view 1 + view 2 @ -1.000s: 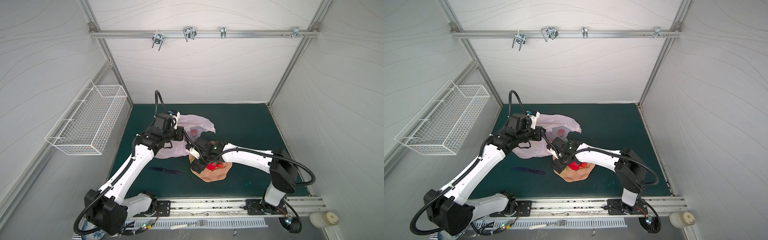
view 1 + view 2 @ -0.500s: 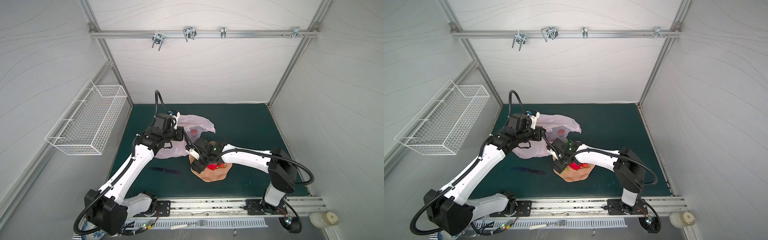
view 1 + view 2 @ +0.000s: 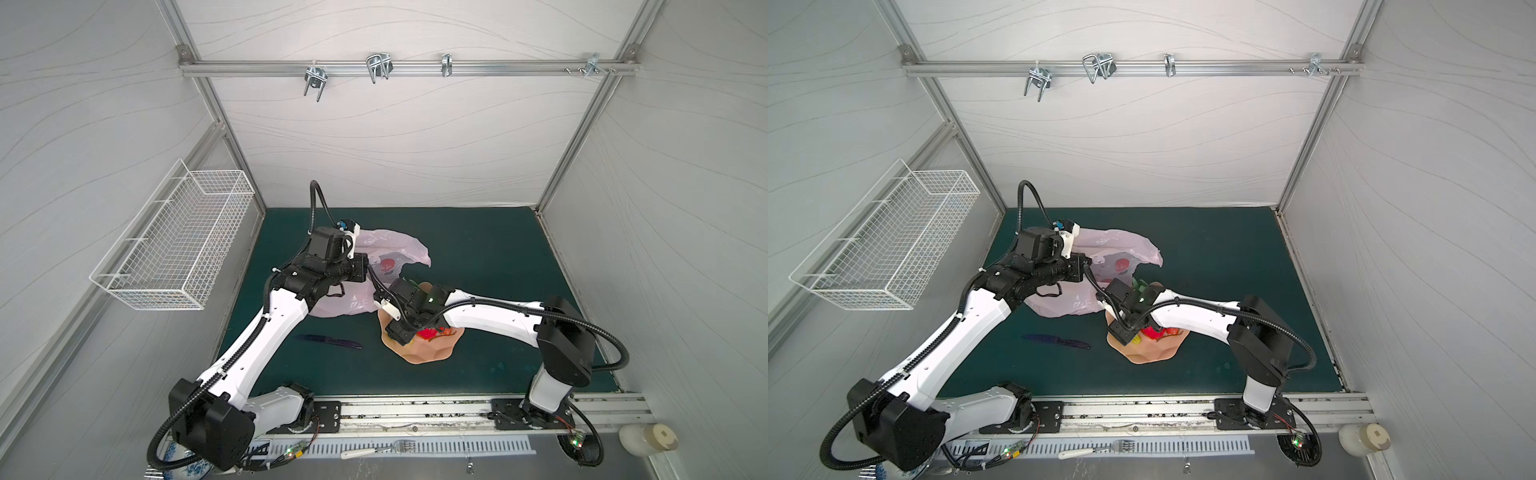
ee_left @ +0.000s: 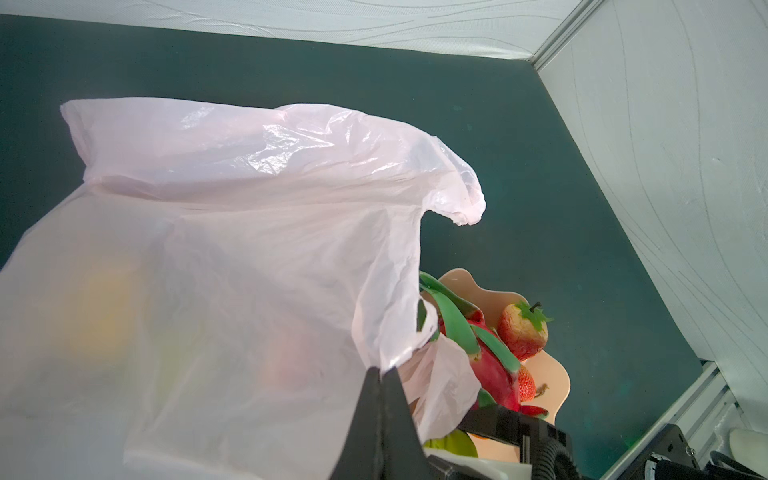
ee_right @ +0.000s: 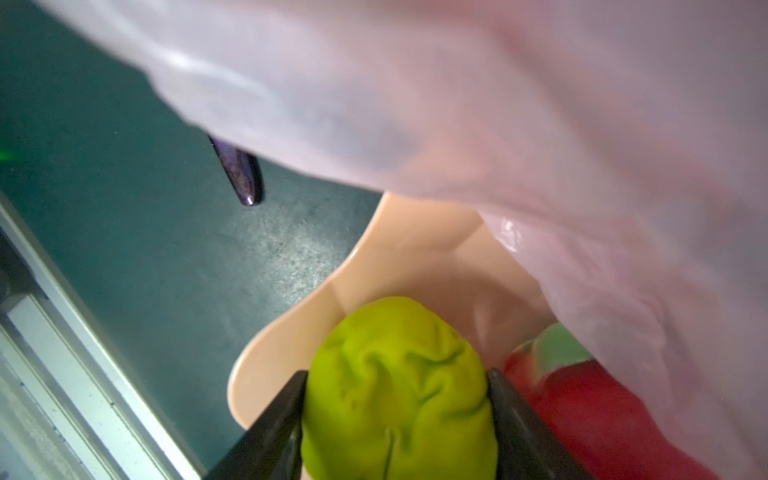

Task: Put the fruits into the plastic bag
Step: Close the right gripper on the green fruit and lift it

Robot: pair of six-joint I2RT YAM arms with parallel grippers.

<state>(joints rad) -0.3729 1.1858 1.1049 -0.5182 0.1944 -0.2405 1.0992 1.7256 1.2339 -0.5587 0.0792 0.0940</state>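
- Right gripper (image 5: 397, 374): down inside the peach bowl (image 5: 291, 332), at its near-left side. The two black jaws stand one on each flank of the knobbly green fruit (image 5: 399, 399) and press against it. The fruit sits squarely between them and rests in the bowl.
- Beside that fruit, deeper in the bowl, lies the dragon fruit (image 4: 494, 370), pink-red with green scales.
- Left gripper (image 4: 380, 374): above the bowl's far-left rim, jaws closed together on the edge of the plastic bag (image 4: 208, 249). The pinched edge is held up off the mat.
- The bag lies just beyond the bowl on its far-left side in both top views (image 3: 399, 245) (image 3: 1121, 241). Its lifted film overhangs the bowl's far rim and part of the dragon fruit.
- A yellow patch shows dimly through the film in the left wrist view; what it is cannot be told.
- Count, nearest first: one fork (image 3: 378, 449) on the front ledge, well short of the bowl.
- One dark purple knife (image 3: 330, 340) flat on the mat, left of the bowl and apart from it.
- One bowl (image 3: 424, 357); in it, one knobbly green fruit, one dragon fruit and two strawberries (image 4: 521, 332) (image 4: 525, 382).
- One plastic bag, beyond the bowl.
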